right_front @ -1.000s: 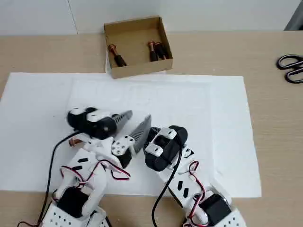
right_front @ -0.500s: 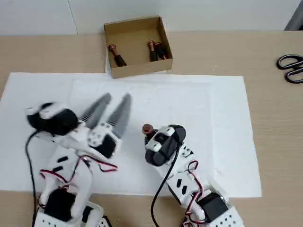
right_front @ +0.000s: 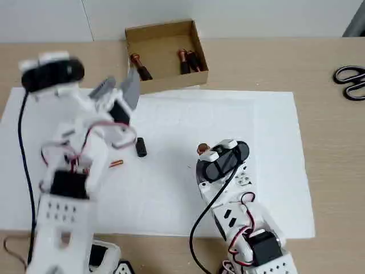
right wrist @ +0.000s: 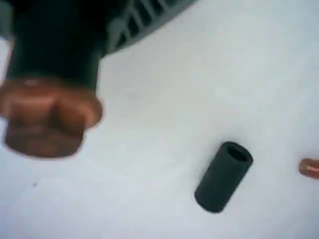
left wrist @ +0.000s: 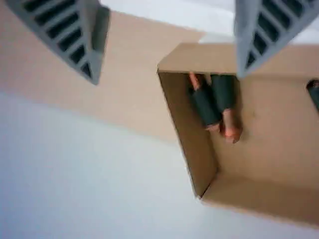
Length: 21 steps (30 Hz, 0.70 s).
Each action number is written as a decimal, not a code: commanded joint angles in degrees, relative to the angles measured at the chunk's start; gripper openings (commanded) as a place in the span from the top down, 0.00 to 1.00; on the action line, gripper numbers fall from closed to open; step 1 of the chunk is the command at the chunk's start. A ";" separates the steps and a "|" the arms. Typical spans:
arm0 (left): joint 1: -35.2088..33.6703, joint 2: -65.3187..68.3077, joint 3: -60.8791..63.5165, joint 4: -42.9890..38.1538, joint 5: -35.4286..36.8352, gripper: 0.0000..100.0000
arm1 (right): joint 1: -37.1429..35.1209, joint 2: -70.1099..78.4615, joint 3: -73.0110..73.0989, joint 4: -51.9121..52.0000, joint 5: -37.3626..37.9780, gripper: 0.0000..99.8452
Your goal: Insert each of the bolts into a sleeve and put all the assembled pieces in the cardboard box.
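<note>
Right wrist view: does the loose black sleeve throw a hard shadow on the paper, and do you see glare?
Right wrist view: the sleeve throws only a faint, soft shadow on the paper; no glare. Left wrist view: the inner wall of the cardboard box is darker than its floor.

The high camera is fixed above the worktop point(right_front: 331, 125) and looks down over both my arms toward the cardboard box point(right_front: 171, 81) at the far edge. My left wrist camera peers out between the spread fingers of my left pincer point(left wrist: 167, 72), close over a corner of that same box. My right wrist camera sits very near the paper sheet point(right wrist: 209, 74). It looks past the bolt point(right wrist: 47, 117) gripped in my right pincer point(right_front: 203, 153) to the sleeve point(right wrist: 223, 177) just beyond, which the high camera also takes in.
</note>
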<state>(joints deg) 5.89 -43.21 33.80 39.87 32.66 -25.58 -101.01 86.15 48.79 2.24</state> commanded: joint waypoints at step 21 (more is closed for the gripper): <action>-0.62 28.48 -29.05 14.07 0.62 0.83 | 7.87 73.89 -61.63 3.30 -4.75 1.00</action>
<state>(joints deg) 5.71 -15.69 7.16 53.58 32.84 -18.29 -33.14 34.20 52.13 -2.07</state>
